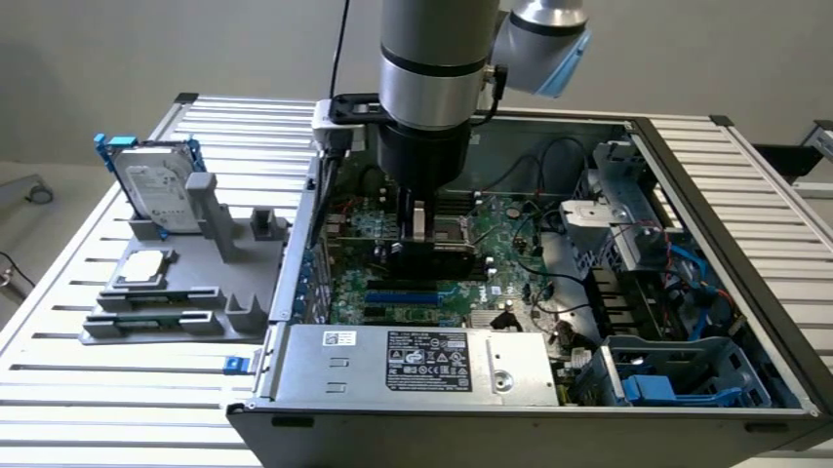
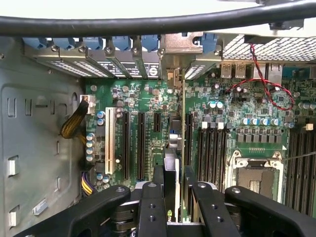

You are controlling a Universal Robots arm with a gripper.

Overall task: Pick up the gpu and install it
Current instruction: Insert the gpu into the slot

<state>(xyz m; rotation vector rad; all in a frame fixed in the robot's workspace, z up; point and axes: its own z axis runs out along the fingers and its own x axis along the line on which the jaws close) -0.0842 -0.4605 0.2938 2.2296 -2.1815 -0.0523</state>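
The pincer (image 1: 419, 232) reaches down into the open computer case (image 1: 521, 439) and is clamped on the gpu (image 1: 430, 255), with a finger (image 2: 150, 197) on each side of the card. The gpu stands on edge directly beneath the pincer, at the motherboard (image 1: 508, 229) among the black expansion slots (image 2: 140, 143). Whether it sits in a slot cannot be told. Well apart from the pincer, outside the case, a hard drive (image 1: 159, 195) stands in a grey holder (image 1: 182, 292) on the table (image 1: 78, 370).
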